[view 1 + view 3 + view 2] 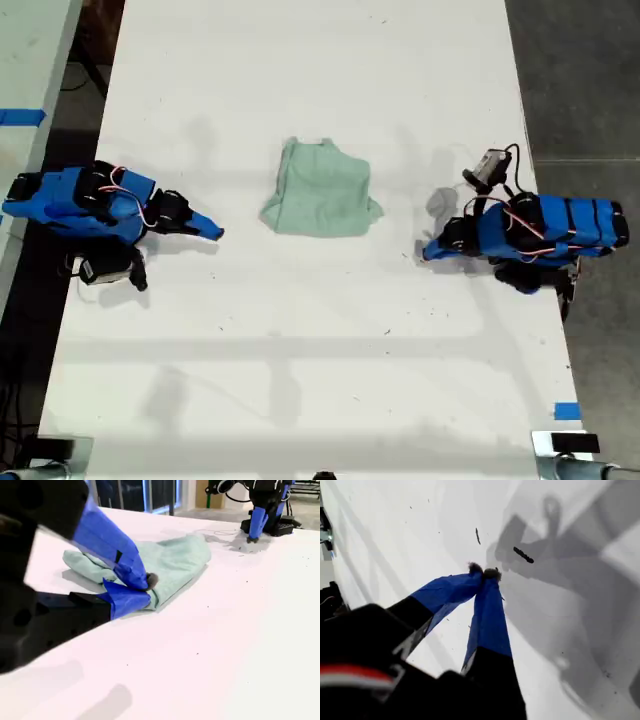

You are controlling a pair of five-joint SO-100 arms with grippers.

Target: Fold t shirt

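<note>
The t shirt (322,190) is pale mint green and lies folded into a compact bundle at the table's middle, neck edge toward the far side. My second gripper (215,232) is shut and empty on the exterior view's left, pointing at the shirt a short gap away. In the second wrist view its blue fingers (131,560) meet in front of the t shirt (175,560). My first gripper (425,252) rests shut on the exterior view's right, also apart from the shirt. Its fingertips (492,574) touch over bare table, with no cloth in that view.
Both arms sit on a long white table (320,350). A dark scrap (523,555) lies just past my first gripper. Blue tape (567,410) marks the near corner on the exterior view's right. Another tabletop (25,60) stands past the exterior view's left edge.
</note>
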